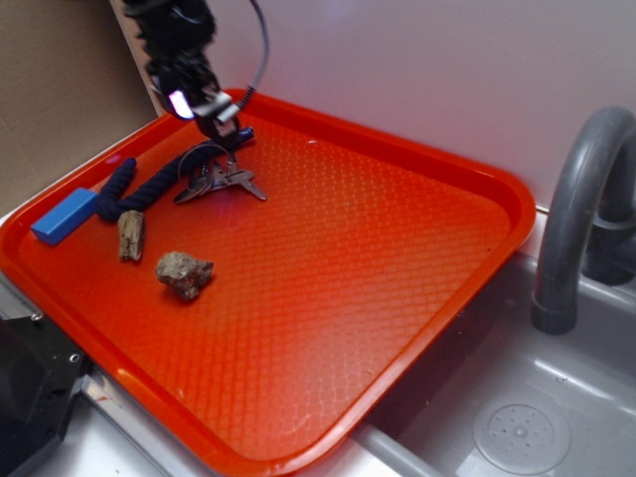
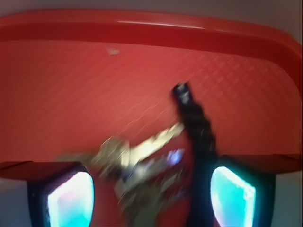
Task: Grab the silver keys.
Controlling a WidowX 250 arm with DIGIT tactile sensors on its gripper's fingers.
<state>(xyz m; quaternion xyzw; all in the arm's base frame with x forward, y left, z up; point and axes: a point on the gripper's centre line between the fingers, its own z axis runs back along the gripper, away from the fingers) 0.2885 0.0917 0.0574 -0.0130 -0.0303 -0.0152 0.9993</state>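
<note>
Exterior view: high and off to one side, angled down across the whole orange tray (image 1: 417,248), grey faucet (image 1: 576,219) and sink at right edge, arm at the far left corner. Mid distance; full tray in sight.

Wrist view: mounted on the arm, very close, low, blurred, facing along the tray floor to its far rim (image 2: 151,28). Two glowing fingers (image 2: 71,198) frame the bottom edge.

Shared ground: silver keys (image 1: 221,182) (image 2: 137,156), dark blue rope (image 1: 149,189) (image 2: 196,123), tray corner.
</note>
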